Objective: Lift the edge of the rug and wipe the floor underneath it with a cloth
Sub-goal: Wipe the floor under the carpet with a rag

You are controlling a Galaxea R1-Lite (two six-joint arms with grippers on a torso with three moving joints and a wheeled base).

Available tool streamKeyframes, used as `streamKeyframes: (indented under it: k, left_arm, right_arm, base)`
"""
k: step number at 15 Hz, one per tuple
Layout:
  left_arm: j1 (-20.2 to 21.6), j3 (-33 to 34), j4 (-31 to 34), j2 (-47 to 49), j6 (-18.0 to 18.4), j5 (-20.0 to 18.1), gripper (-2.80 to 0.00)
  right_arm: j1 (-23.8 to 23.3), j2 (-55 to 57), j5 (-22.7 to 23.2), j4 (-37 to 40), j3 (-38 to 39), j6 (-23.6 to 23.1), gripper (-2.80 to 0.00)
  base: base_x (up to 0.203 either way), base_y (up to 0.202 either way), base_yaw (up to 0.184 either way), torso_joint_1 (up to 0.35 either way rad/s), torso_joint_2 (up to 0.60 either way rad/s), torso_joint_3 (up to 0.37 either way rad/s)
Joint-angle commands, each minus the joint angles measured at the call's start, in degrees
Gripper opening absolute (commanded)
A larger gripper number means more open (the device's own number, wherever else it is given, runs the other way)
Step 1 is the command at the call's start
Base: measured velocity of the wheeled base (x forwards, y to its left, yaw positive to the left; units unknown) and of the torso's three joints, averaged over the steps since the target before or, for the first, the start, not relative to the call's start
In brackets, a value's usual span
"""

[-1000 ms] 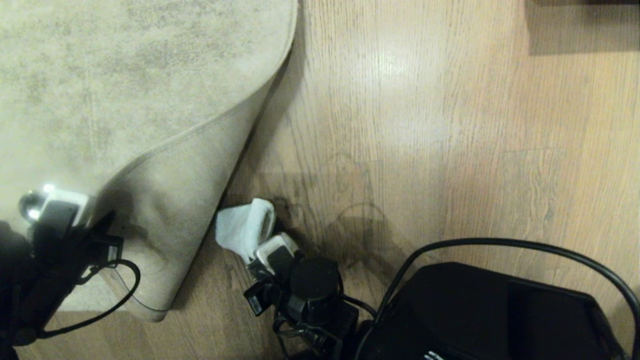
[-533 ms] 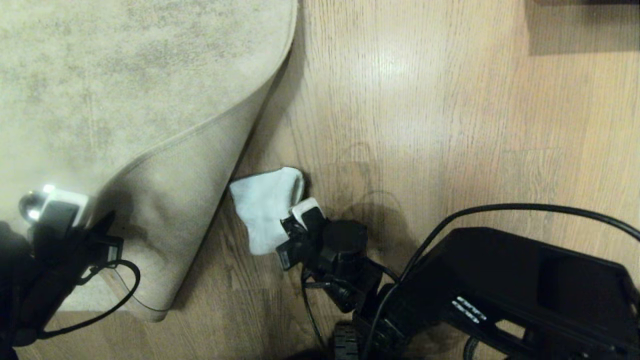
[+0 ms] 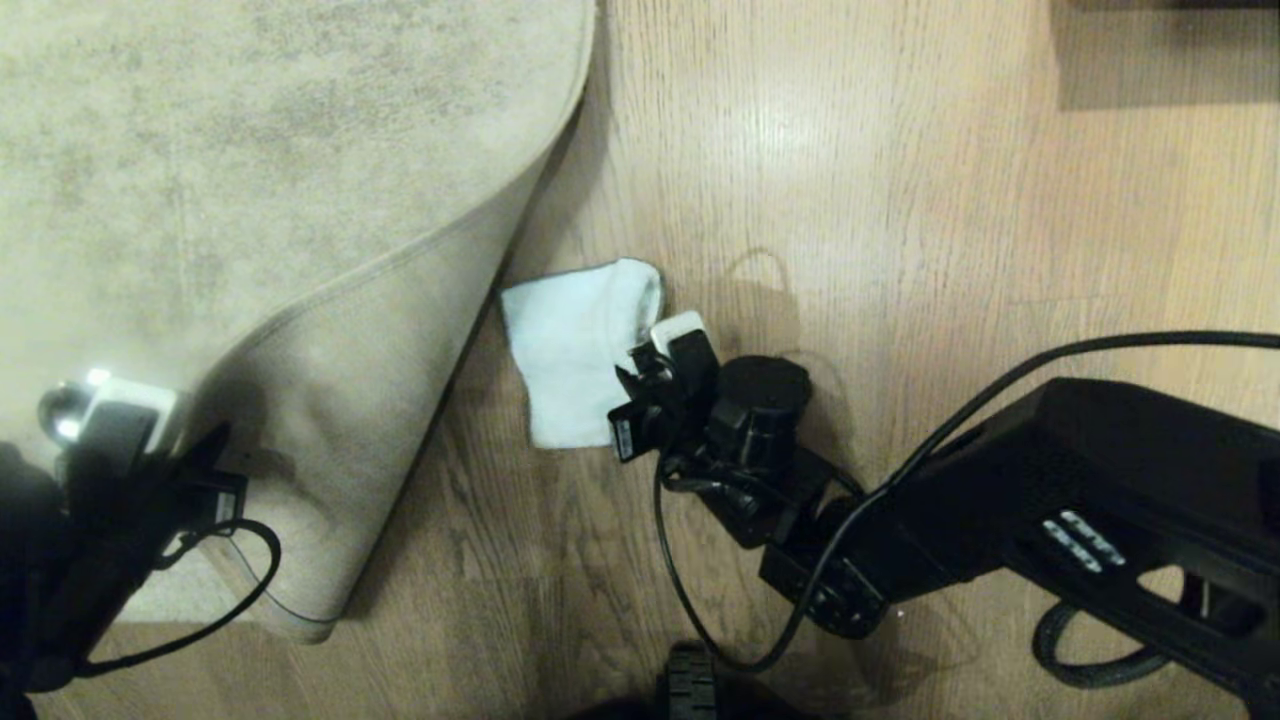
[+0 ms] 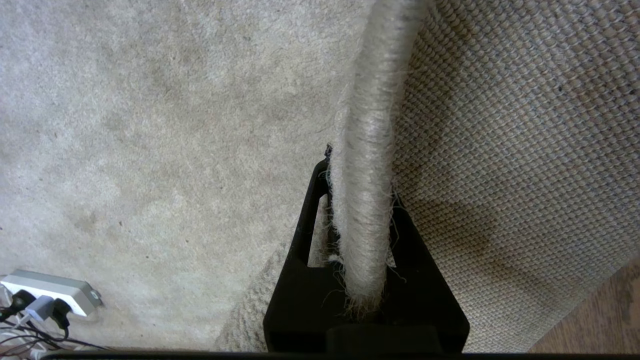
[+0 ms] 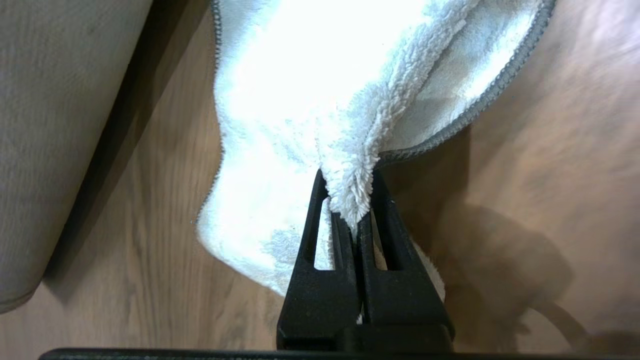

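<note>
The mottled grey-beige rug [image 3: 250, 150] has its near corner lifted and folded back, so the paler underside [image 3: 350, 400] shows. My left gripper [image 4: 360, 170] is shut on the rug edge [image 4: 372, 100] and holds it up at the lower left of the head view. The pale blue-green cloth [image 3: 575, 340] lies on the wood floor [image 3: 900, 200] just right of the raised flap. My right gripper [image 3: 640, 375] is shut on a bunched fold of the cloth [image 5: 310, 75], pinched at the tips [image 5: 350, 175]. The rest of the cloth spreads flat on the floor [image 5: 550, 125].
A white power strip [image 4: 47, 295] with plugs lies on the rug in the left wrist view. A dark shadowed block [image 3: 1160, 50] sits at the far right. My right arm's black cable [image 3: 1000, 380] loops over the floor, and my base [image 3: 700, 690] shows at the bottom.
My right gripper has pushed the cloth away from me and rightward along the floor beside the lifted flap, and the cloth now lies flatter. The left gripper and rug corner have stayed still.
</note>
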Motion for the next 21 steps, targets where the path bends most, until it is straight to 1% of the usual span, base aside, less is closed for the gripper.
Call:
streamKeyframes:
  k: [1,3,5,7,11,13,15,18,21]
  left_arm:
    - [0.0,0.1,-0.5,0.2,0.1,0.0,-2.8]
    - [0.0,0.0,-0.5,0.2,0.1,0.0,-2.8]
    - [0.0,0.0,-0.5,0.2,0.1,0.0,-2.8]
    - [0.0,0.0,-0.5,0.2,0.0,0.0,-2.8]
    - [0.0,0.0,-0.5,0.2,-0.1,0.0,-2.8]
    - [0.0,0.0,-0.5,0.3,-0.1,0.0,-2.8]
    - [0.0,0.0,-0.5,0.3,-0.1,0.0,-2.8]
    - [0.0,0.0,-0.5,0.3,-0.2,0.0,-2.8]
    - [0.0,-0.2,-0.5,0.4,-0.2,0.0,-2.8]
  right_arm:
    - [-0.4,-5.7,-0.1,1.7,1.6,-0.1,-2.8]
    - [0.0,-9.5,-0.1,3.9,4.5,-0.5,-2.8]
    - [1.9,-12.9,-0.1,6.5,7.2,-0.9,-2.8]
    - [5.1,-14.7,-0.1,8.9,8.3,-1.0,-2.8]
    - [14.0,-14.8,-0.1,13.3,8.3,-1.0,-2.8]
    - [18.4,-12.5,-0.1,14.0,8.4,-0.9,-2.8]
    - [21.1,-9.2,0.0,13.6,7.8,-0.8,-2.8]
    - [23.4,-5.0,0.0,13.2,6.4,0.5,-2.8]
    - [23.9,-0.3,0.1,10.2,5.9,1.0,-2.8]
  base:
    - [0.0,0.0,0.0,0.0,0.0,0.0]
    - [0.0,0.0,0.0,0.0,0.0,0.0]
    - [0.0,0.0,0.0,0.0,0.0,0.0]
    - [0.0,0.0,0.0,0.0,0.0,0.0]
    - [0.0,0.0,0.0,0.0,0.0,0.0]
    - [0.0,0.0,0.0,0.0,0.0,0.0]
    - [0.0,0.0,0.0,0.0,0.0,0.0]
    - [0.0,0.0,0.0,0.0,0.0,0.0]
    - [0.0,0.0,0.0,0.0,0.0,0.0]
